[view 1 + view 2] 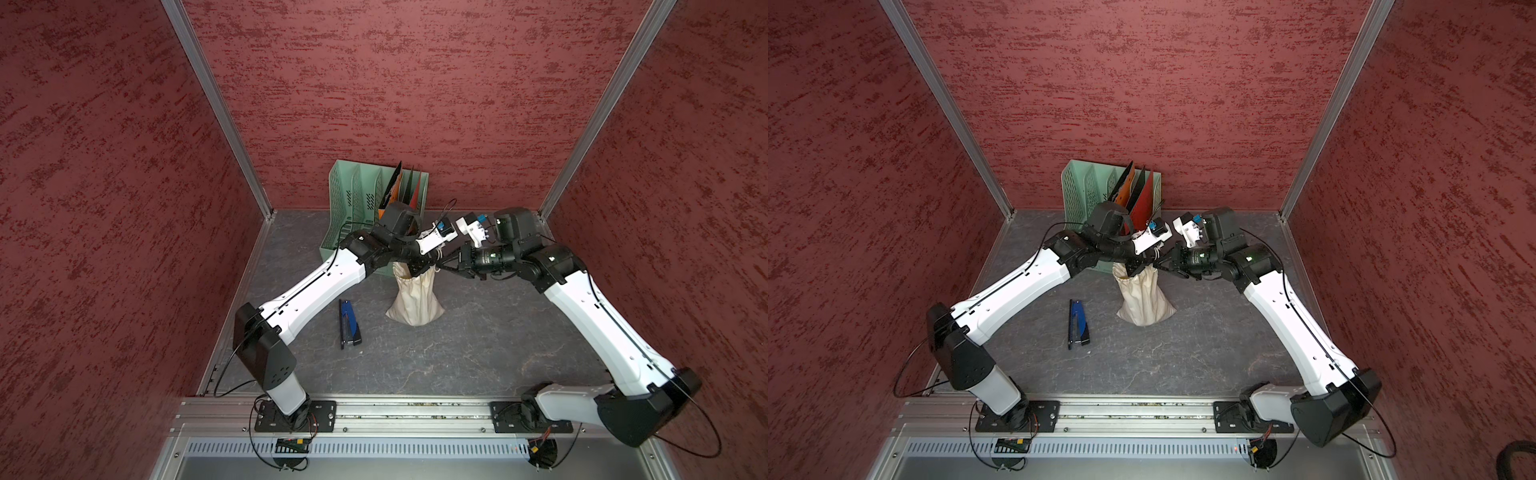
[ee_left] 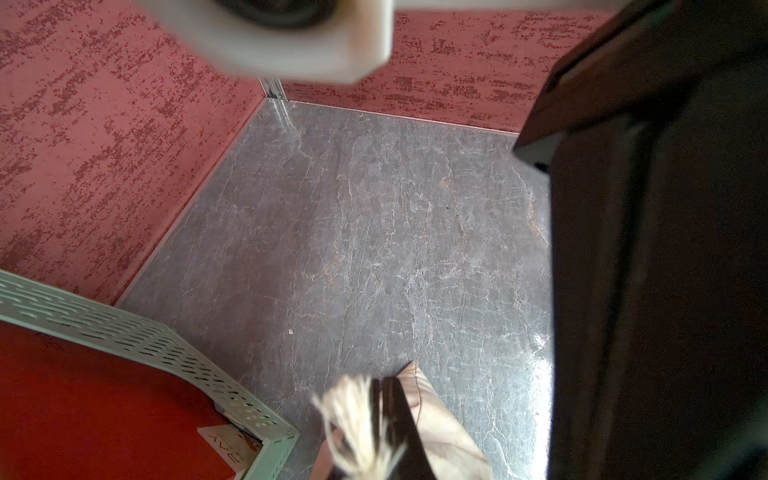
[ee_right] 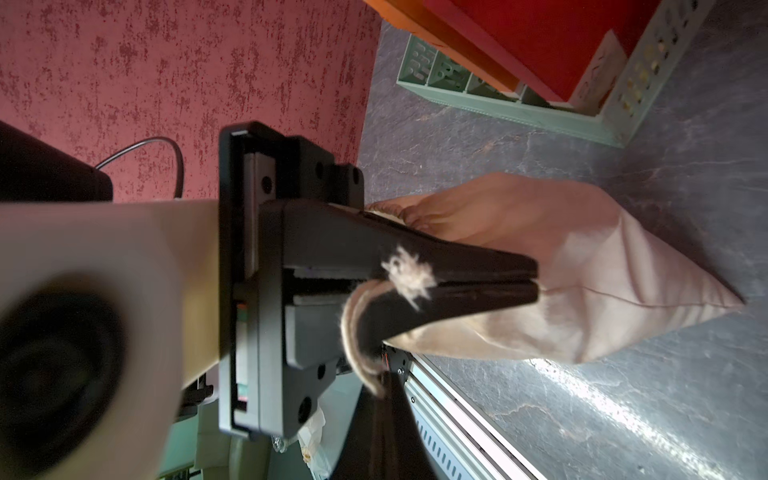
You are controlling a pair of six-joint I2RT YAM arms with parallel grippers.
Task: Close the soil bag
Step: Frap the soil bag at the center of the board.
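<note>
1. Grey veined tabletop (image 1: 457, 353), enclosed by three red textured walls (image 1: 415, 104).
2. Count: two arms, two grippers, one soil bag (image 1: 415, 299), one blue stapler (image 1: 349, 324) and one green file rack (image 1: 353, 199). The rack holds black, orange and red folders (image 1: 1144, 199) (their exact number cannot be made out).
3. Location: the soil bag sits mid-table, just in front of the rack. The stapler lies apart from it, on the left arm's side.
4. Orientation: the bag stands upright with its long axis vertical. Its flared base is on the table and its gathered neck is uppermost, between the two grippers.
5. Left gripper (image 2: 384, 386): jaws pressed together on a drawstring cord (image 2: 357, 419), whose frayed end fans out beside the fingers.
6. Right gripper (image 3: 535, 283): jaws closed on a drawstring cord (image 3: 409, 276). The frayed end sticks out at the left gripper's seam, and the cord loops down to the right gripper's fingertips.
7. Obscured:
   - In both top views the grippers cover the bag's mouth, so how tightly it is gathered cannot be told there.
   - The left arm hides the rack's lower front corner.
   - The left wrist view cuts the bag off at the frame edge, and a dark, out-of-focus mass blocks much of that view.
</note>
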